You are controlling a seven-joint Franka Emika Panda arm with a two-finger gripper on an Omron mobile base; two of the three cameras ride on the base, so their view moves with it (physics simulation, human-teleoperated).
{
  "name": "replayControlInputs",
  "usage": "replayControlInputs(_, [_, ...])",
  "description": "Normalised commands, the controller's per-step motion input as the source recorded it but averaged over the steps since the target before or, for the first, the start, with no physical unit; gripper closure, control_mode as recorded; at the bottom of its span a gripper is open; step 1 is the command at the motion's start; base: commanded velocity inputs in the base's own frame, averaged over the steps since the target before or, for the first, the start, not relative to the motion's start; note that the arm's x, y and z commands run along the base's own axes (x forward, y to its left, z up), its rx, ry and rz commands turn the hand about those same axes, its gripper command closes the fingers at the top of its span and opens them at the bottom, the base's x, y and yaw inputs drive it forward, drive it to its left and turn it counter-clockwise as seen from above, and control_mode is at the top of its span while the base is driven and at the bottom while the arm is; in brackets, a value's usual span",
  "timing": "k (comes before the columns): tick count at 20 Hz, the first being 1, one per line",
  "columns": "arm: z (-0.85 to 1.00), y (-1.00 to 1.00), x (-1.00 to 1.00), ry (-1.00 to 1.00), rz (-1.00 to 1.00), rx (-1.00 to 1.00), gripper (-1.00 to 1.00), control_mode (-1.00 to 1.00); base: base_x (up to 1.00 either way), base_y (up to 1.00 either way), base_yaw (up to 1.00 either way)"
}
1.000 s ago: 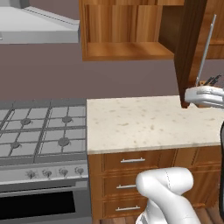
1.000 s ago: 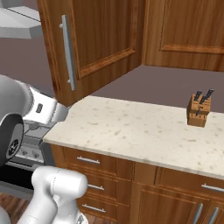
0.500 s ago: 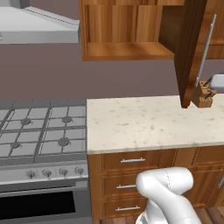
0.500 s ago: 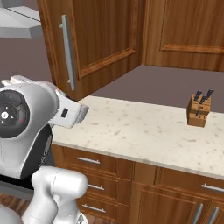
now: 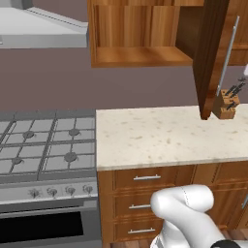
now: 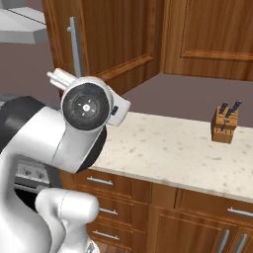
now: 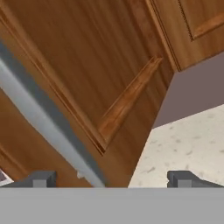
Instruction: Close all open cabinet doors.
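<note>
Jaws (image 7: 111, 178) stand wide apart and hold nothing, close before the open cabinet door (image 7: 87, 74) and its silver handle (image 7: 41, 120). That door (image 5: 209, 53) swings out over the bench (image 5: 164, 135), near the knife block (image 5: 226, 102)

One reddish-brown cabinet door (image 5: 209, 53) stands swung open; its neighbour (image 6: 210, 37) seems closed.
</note>
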Motion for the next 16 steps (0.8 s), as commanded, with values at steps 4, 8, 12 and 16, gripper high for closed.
replayControlInputs(4, [0.0,-0.26,0.48,-0.01,0.22,0.1,-1.0,-1.0,0.0,0.0,0.0])
replayControlInputs(8, [0.0,-0.24,0.06,-0.04,0.3,0.12,-1.0,-1.0,0.0,0.0,0.0])
replayControlInputs(12, [0.01,-0.06,0.03,-0.01,0.27,0.09,-1.0,-1.0,0.0,0.0,0.0])
replayControlInputs(16, [0.01,0.0,0.11,0.0,0.17,0.01,-1.0,-1.0,0.0,0.0,0.0])
